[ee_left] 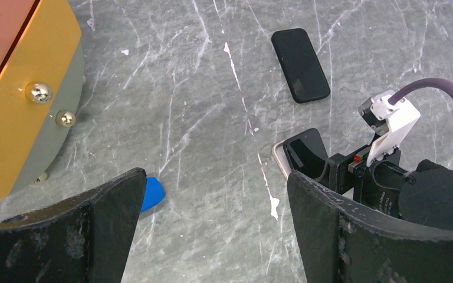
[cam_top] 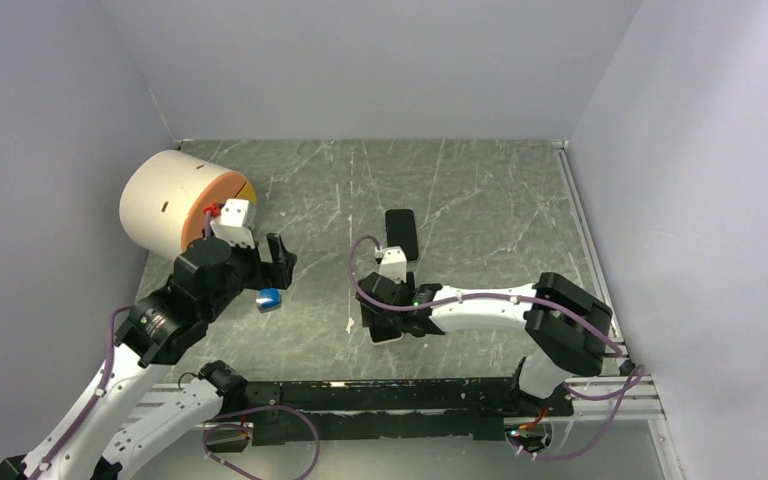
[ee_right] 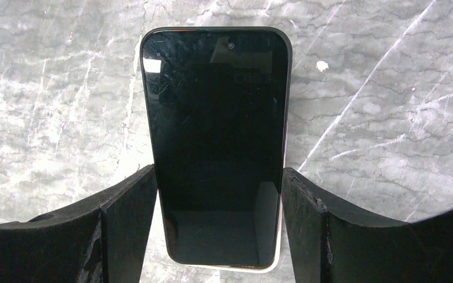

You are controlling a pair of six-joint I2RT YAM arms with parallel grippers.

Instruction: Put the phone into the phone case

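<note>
One phone (ee_right: pixel 218 118), pinched by the right gripper (ee_right: pixel 218 174), lies in the phone case (ee_left: pixel 280 160); left gripper (ee_left: pixel 215 177) gapes.

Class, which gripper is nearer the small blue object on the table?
Left. The left gripper is well above the blue object, which lies by one finger; the right gripper is farther off, straddling a black phone.

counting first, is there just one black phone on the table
No, a lone phone lies apart and a second phone lies over the pale phone case.
</note>
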